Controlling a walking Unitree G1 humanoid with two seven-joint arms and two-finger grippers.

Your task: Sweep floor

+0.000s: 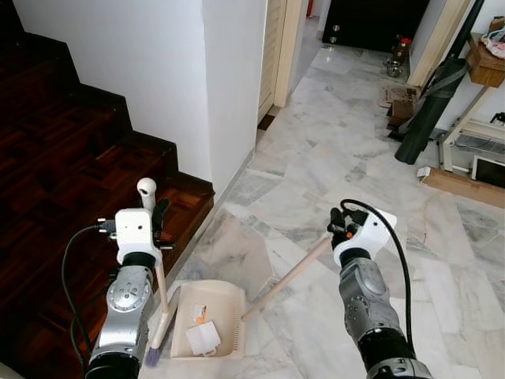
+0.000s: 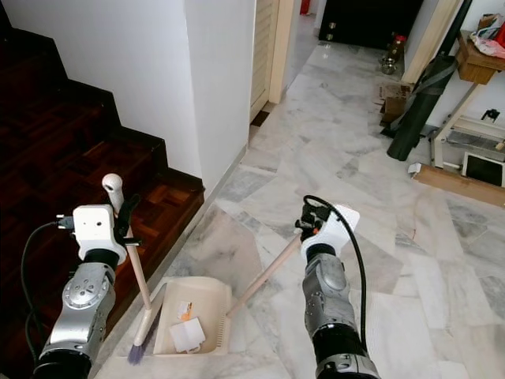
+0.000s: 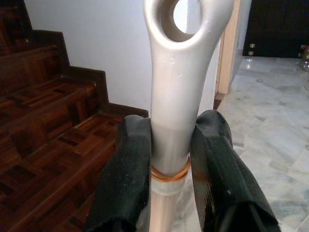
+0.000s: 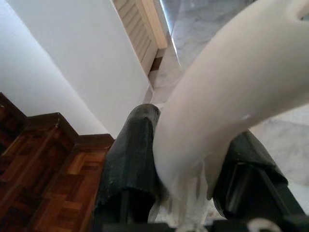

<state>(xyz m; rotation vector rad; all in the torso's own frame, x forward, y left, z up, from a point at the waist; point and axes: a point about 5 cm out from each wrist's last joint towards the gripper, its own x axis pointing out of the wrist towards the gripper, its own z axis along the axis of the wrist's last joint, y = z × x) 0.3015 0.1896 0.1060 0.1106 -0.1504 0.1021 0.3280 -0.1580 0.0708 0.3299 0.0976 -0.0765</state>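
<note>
Left end effector [image 3: 169, 164] was clamped on the broom [image 1: 155, 284], right end effector [image 4: 193, 169] gripped the dustpan [image 1: 207, 320] handle, paper scraps [image 1: 203, 338] inside.

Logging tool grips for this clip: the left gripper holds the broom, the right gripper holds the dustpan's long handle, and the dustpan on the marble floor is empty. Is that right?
One detail is off: the dustpan is not empty. The left eye view shows white paper and small scraps lying in it. The rest stands: the left gripper is shut on the broom, and the right gripper is shut on the dustpan's handle.
</note>
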